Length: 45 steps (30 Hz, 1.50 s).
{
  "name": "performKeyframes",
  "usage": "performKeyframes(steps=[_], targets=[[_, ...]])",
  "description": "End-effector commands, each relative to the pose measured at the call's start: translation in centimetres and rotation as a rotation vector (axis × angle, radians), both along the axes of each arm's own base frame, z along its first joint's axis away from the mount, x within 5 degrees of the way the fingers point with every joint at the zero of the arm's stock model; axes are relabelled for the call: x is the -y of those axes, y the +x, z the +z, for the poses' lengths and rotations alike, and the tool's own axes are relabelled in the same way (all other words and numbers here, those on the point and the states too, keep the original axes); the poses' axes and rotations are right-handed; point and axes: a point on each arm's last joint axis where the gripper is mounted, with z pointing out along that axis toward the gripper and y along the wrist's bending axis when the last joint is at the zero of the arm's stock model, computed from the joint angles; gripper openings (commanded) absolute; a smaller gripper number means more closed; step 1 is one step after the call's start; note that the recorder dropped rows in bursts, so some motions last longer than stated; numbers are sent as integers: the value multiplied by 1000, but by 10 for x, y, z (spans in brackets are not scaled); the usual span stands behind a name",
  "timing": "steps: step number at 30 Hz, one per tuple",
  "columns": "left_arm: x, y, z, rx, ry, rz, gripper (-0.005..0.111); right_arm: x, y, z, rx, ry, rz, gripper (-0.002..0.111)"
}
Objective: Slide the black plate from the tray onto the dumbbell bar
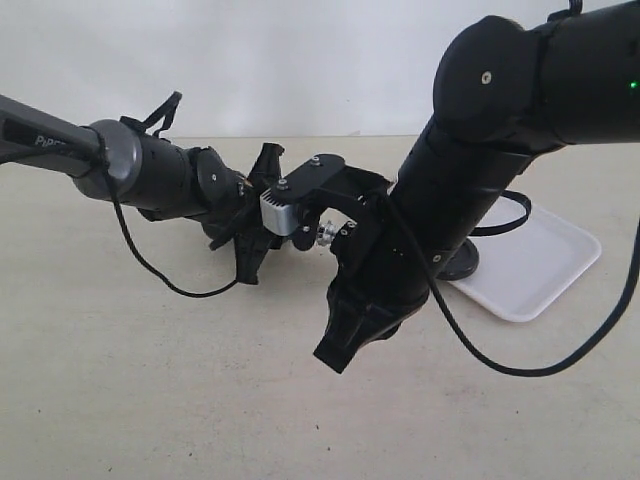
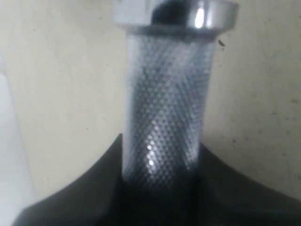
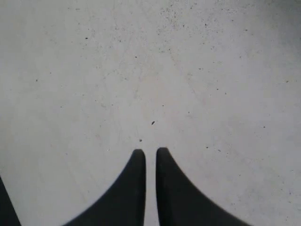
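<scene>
The dumbbell bar [image 2: 164,117] fills the left wrist view as a knurled chrome rod with a chrome collar [image 2: 197,14] at its far end. My left gripper [image 2: 162,162] is shut on it. In the exterior view the left gripper [image 1: 260,222] holds the bar above the table, and only a chrome bit of the bar [image 1: 325,233] shows. The white tray [image 1: 545,270] lies at the right. A black plate [image 1: 466,264] on it is mostly hidden behind my right arm. My right gripper [image 1: 336,352] [image 3: 150,151] points down over bare table, shut and holding nothing.
The beige tabletop [image 1: 150,380] spreads around both arms. My right arm's bulky body [image 1: 470,190] stands between the bar and the tray. A black cable [image 1: 520,368] loops below the right arm, and another [image 1: 160,272] hangs under the left arm.
</scene>
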Motion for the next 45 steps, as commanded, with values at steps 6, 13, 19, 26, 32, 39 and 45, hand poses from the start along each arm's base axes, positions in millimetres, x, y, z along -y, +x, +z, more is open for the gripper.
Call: performKeyframes(steps=[6,13,19,26,32,39,45], targets=[[1,1,4,-59,-118,129,4,0,1,4,31,4,10,4],[1,1,4,-57,-114,124,4,-1,17,6,200,20,-33,4],[1,1,4,-57,-114,124,4,30,48,7,363,-96,-182,1],[1,1,4,-55,-115,126,4,62,74,14,362,-56,-347,0],[1,1,4,-55,-115,126,4,65,91,36,462,-9,-377,0],[1,1,4,-55,-115,126,4,66,102,21,447,-23,-394,0],[1,1,4,-56,-114,125,4,65,115,-9,433,-58,-389,0]])
